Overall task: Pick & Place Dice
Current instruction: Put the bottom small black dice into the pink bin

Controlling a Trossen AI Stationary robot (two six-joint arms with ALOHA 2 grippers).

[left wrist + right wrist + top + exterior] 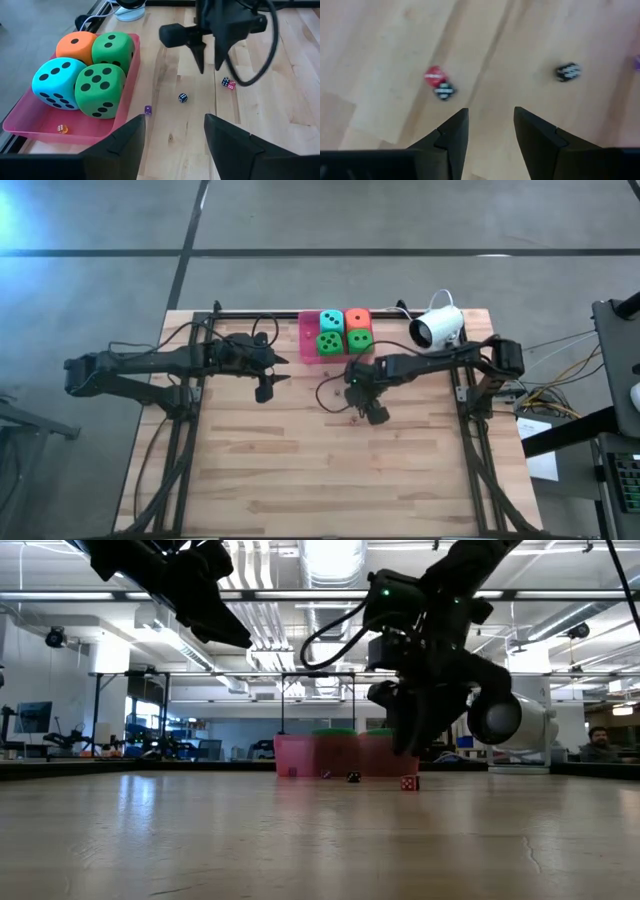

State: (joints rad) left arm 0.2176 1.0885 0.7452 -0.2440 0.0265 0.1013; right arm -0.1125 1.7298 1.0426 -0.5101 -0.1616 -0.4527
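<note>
Dice, four big foam cubes (85,75), sat packed in the pink tray (30,125) at the tabletop's (330,470) far edge. Tiny dice lay loose on the wood: a dark one (183,98), a purple one (148,109). The right tool (490,125) hovered empty, fingers apart, above them. The left tool (172,132) waited nearby, parted and empty.

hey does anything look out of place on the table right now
Yes. The four big foam dice sit packed in the pink tray, but several tiny dice lie loose on the wood: a purple one by the tray's wall, a dark one, and a dark and red pair touching under the open right gripper.
</note>
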